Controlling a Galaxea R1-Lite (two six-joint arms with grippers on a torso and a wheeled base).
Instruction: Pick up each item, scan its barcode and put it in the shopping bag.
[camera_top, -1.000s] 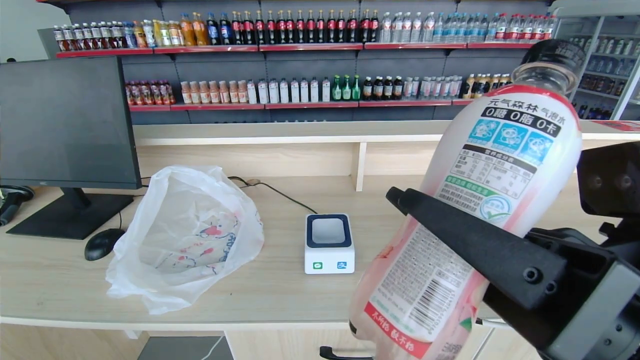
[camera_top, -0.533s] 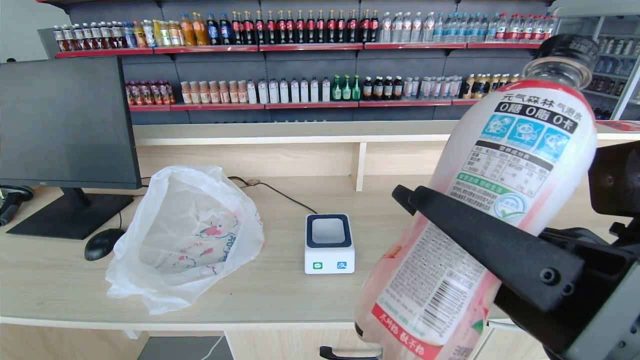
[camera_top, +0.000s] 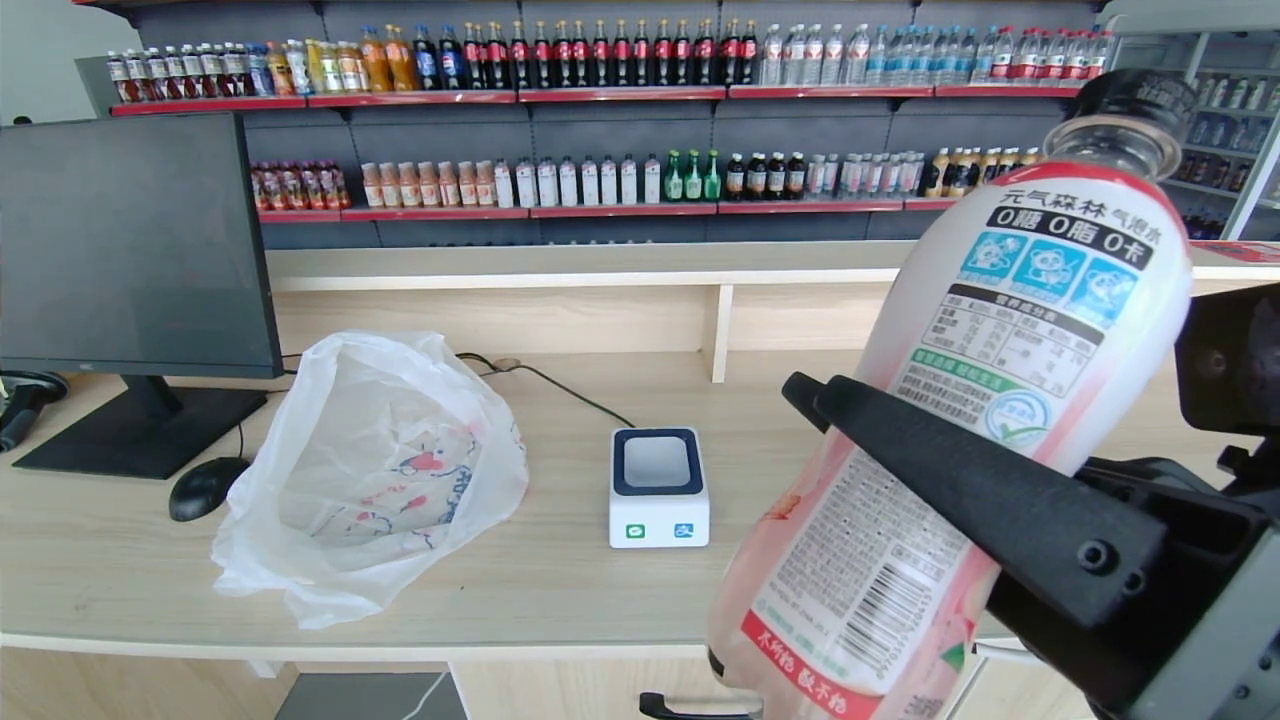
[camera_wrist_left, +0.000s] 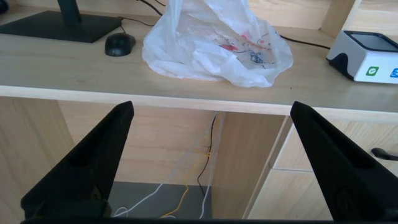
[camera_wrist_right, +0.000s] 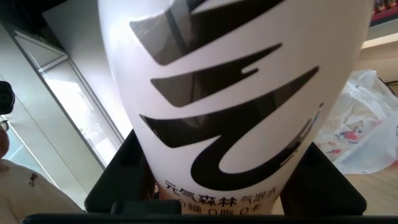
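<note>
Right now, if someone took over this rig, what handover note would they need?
Right hand: shut on the bottle, held tilted in the air to the right of the scanner, cap up. Its barcode faces the head camera, not the scanner.
Left hand: open and empty, low in front of the counter edge.
Shopping bag: slumped on the counter left of the scanner; contents unclear.
Done: bottle picked up. Whether it was scanned cannot be told.
Left: probably turn the barcode toward the scanner, then put the bottle in the bag.
</note>
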